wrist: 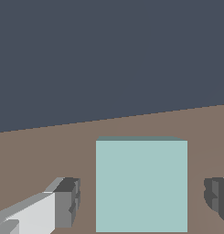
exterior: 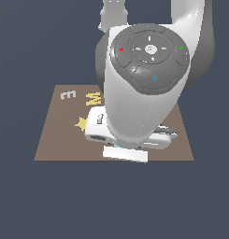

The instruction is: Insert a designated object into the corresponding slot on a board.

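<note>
block (wrist: 141, 185): flat light teal square on board (wrist: 49, 146) | gripper (wrist: 143, 199): spread wide, straddling block, not touching

Arm bent low, wrist pointing down, pincer (wrist: 141, 196) spread wide, fingers (wrist: 67, 201) apart

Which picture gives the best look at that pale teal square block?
The wrist view: the teal block fills the middle, lying on the brown board between the open pincer fingers. In the exterior view the arm hides it almost entirely.
</note>
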Robot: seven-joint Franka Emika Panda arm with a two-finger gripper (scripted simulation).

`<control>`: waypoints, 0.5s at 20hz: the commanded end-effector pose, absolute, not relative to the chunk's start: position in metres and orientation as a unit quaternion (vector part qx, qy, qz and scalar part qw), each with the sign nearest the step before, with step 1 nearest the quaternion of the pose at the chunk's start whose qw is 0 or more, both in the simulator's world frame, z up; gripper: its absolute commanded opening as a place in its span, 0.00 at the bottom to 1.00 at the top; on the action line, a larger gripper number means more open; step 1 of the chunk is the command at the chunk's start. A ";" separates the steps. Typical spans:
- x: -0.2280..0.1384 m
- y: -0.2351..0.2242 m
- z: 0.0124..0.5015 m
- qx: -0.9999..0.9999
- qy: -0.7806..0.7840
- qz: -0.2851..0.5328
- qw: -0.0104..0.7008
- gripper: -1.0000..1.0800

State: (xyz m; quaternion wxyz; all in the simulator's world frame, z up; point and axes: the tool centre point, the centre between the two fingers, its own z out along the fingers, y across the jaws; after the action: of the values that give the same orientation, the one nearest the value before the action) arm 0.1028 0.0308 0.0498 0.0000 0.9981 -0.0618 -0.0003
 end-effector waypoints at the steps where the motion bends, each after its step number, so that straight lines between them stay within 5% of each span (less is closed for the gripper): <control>1: 0.103 0.031 0.049 0.998 -0.062 0.000 0.000 0.96; 10: 0.103 0.031 0.030 0.998 -0.062 0.000 0.000 0.96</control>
State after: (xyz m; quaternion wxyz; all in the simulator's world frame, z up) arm 0.1028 0.0308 0.0313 0.0001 0.9981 -0.0620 -0.0008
